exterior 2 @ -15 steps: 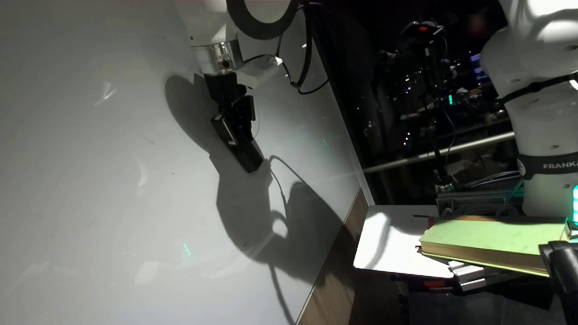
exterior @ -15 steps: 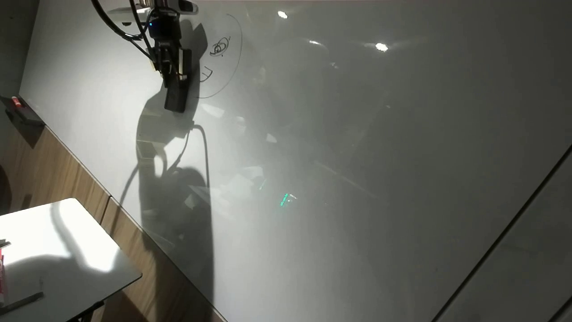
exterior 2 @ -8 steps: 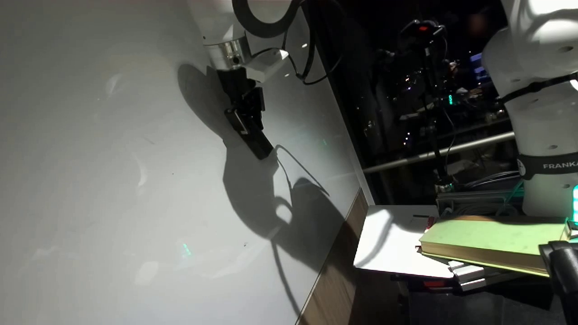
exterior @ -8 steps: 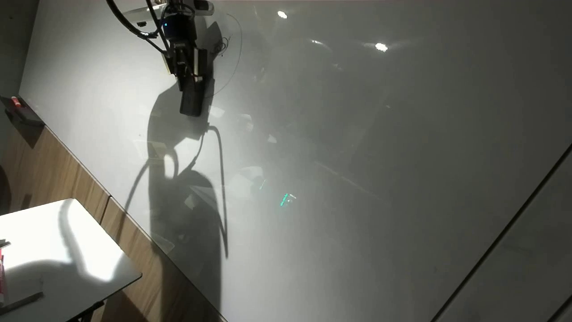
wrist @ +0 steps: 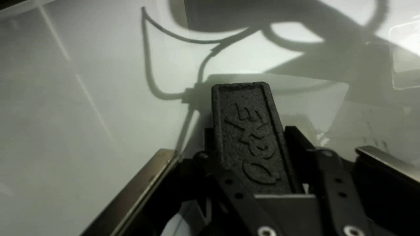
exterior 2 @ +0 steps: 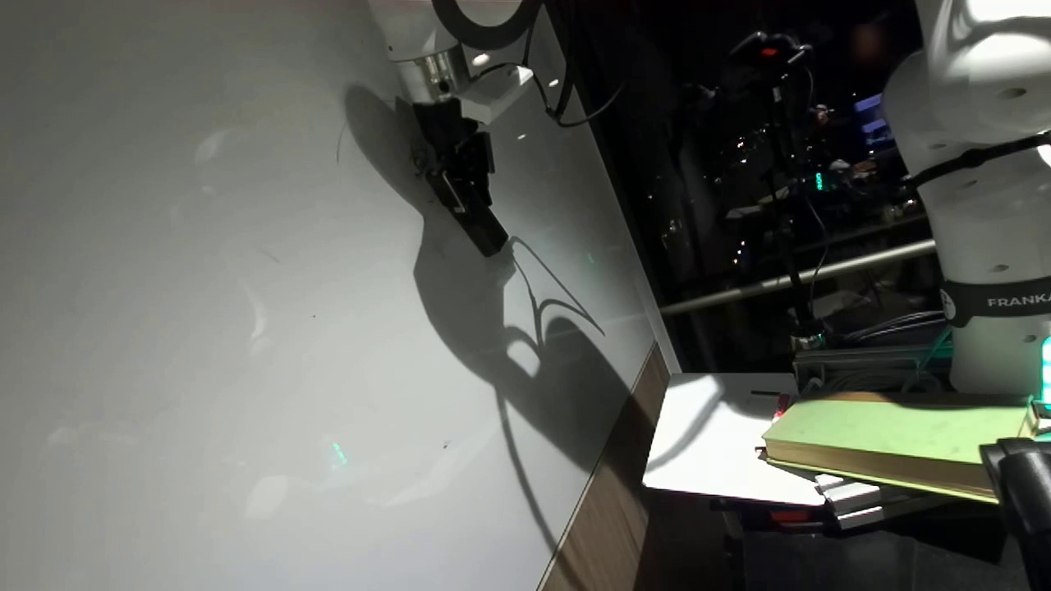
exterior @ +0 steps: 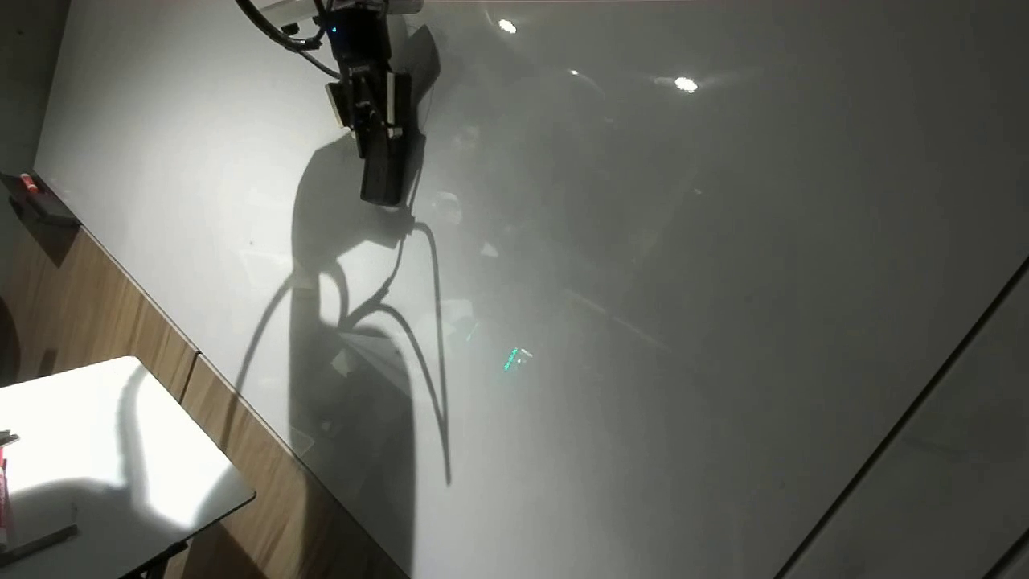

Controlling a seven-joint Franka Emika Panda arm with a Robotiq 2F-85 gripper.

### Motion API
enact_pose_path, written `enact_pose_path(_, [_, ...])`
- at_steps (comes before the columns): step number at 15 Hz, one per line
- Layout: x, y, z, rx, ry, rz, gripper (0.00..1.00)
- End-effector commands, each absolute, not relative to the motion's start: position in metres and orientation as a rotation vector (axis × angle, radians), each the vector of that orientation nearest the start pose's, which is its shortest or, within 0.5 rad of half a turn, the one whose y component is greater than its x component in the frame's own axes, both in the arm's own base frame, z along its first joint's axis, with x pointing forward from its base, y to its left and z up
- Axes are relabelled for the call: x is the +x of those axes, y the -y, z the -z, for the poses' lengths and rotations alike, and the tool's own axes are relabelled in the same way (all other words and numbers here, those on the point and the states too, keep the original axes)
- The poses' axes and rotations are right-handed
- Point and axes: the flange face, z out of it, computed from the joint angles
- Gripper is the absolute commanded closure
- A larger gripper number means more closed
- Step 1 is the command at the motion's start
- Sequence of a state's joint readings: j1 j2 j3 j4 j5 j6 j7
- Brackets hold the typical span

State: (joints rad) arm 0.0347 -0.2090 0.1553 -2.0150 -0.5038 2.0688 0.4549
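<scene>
Jaws clamp the dark lettered block [wrist: 252, 139] by its long sides, a hold that likely keeps it steady with its far end projecting free; it sits close to the whiteboard [exterior: 643, 386], contact unclear.

Surface [exterior: 177, 454]: a flat white top with rounded corners and a thin dark edge, at lower left of the frame in an exterior view, where the frame cuts it off. A curved shadow [exterior: 129, 430] crosses its brightly lit part. Directly on it lies a dark bar [exterior: 40, 544], towards the bottom left; at the left border, a red item [exterior: 3, 494] and a small dark object [exterior: 7, 438], both cut off by the frame. In an exterior view, a green book [exterior 2: 895, 427] overlaps the right part of the surface; whether it rests there cannot be told.
</scene>
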Motion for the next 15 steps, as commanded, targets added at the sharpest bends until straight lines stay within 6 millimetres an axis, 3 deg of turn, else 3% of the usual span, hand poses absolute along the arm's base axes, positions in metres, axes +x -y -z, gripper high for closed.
enact_pose_path(1, [0.554, -0.043, -0.627, -3.442, -0.171, 0.963, 0.71])
enact_pose_path(7, [0.560, -0.048, -0.655, -3.449, -0.161, 0.964, 0.71])
enact_pose_path(11, [0.559, -0.081, -0.674, -3.433, -0.134, 0.946, 0.71])
enact_pose_path(15, [0.560, -0.122, -0.675, -3.416, -0.104, 0.906, 0.71])
